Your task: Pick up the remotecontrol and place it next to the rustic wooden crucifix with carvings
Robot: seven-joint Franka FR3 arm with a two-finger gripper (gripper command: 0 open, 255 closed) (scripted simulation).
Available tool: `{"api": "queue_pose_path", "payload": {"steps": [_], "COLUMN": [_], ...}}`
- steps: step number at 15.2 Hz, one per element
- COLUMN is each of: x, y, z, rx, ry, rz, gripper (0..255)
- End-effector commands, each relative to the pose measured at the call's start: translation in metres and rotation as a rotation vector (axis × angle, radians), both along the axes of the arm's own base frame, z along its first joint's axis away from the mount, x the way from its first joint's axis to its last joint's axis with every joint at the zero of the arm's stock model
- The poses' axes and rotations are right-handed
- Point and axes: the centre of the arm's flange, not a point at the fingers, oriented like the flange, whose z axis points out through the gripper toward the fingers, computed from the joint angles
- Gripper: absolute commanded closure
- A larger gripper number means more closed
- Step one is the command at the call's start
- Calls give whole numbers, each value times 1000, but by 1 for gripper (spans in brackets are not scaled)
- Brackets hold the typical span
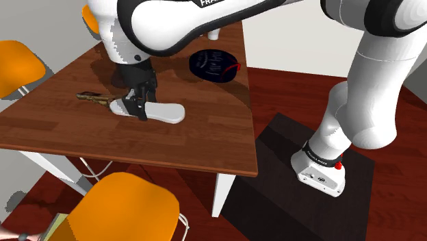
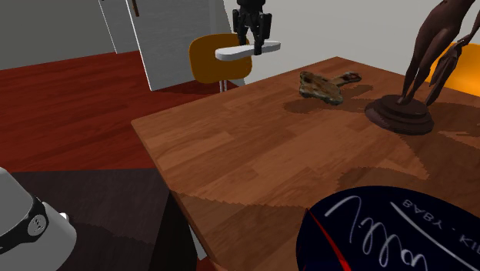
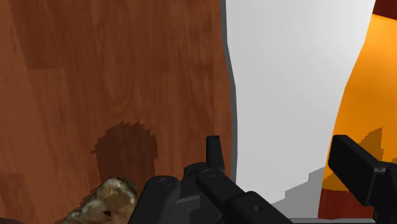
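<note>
My black gripper (image 1: 142,109) is shut on a white remote control (image 1: 164,112), clasping it near its middle. In the second exterior view the gripper (image 2: 254,48) holds the remote (image 2: 235,53) level in the air above the table's far part. A brown, rough-carved crucifix (image 1: 92,97) lies flat on the table just beyond the gripper toward the shoulder view's left, and shows in the second exterior view as the crucifix (image 2: 327,85). In the wrist view the remote (image 3: 286,95) sits between the fingers (image 3: 214,151), with a bit of the crucifix (image 3: 108,198) beside them.
A dark figurine on a round base (image 2: 411,85) stands near the crucifix. A black round disc with white lettering (image 1: 213,64) lies on the wooden table (image 1: 205,137). Orange chairs (image 1: 126,205) (image 1: 17,65) stand around the table. The arm's stand (image 1: 321,171) is beside it.
</note>
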Motion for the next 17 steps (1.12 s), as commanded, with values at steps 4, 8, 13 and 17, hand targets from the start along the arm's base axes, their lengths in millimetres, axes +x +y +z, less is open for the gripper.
{"api": "queue_pose_path", "payload": {"steps": [4,8,13,17], "x": [2,2,2,2], "y": [5,5,5,5], "z": [-25,-46,-72,-93], "rx": [0,0,0,0], "ry": [-1,-1,-1,-1], "rz": [-2,-2,-2,-2], "gripper": [255,255,255,255]}}
